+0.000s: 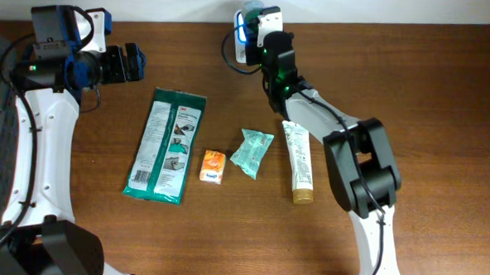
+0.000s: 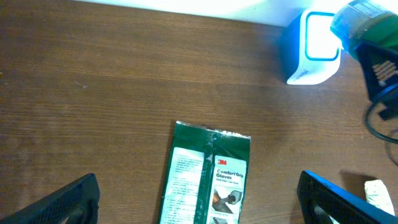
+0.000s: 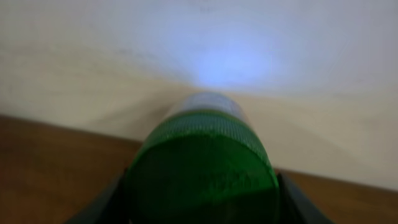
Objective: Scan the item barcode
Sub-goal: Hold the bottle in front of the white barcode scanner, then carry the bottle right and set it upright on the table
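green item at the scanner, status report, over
Left gripper open, empty. Right gripper shut on green item, held close by the scanner, its face lit. Nothing seen in the way.

1. Green-capped bottle: ribbed green cap, pale clear body beyond it, held up at the counter's far edge, just beside the scanner's lit window.
2. White scanner: boxy housing, glowing blue-white window, standing at the counter's far edge.
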`<move>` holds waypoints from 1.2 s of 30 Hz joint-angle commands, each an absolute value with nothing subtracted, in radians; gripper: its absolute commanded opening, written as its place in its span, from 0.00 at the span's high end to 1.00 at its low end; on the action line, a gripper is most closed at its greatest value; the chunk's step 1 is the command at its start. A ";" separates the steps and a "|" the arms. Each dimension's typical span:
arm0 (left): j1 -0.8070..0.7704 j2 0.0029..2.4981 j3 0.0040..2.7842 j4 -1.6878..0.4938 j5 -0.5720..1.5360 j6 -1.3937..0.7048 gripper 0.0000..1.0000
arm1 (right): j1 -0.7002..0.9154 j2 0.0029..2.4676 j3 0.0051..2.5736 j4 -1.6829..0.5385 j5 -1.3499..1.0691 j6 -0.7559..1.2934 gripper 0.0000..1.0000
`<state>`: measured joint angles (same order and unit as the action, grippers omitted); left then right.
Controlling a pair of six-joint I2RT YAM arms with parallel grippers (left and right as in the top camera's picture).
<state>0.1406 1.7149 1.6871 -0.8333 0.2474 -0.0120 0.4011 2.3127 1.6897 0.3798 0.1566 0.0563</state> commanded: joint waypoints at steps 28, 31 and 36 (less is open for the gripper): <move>0.141 1.705 1.707 -0.832 0.258 -0.007 0.01 | 0.174 1.828 1.641 -1.068 0.007 0.178 0.89; 0.141 1.705 1.707 -0.832 0.258 -0.007 0.01 | 0.089 1.834 1.571 -1.054 0.011 0.201 0.87; 0.141 1.705 1.707 -0.832 0.258 -0.007 0.01 | -0.076 1.839 1.426 -0.963 0.010 0.200 0.86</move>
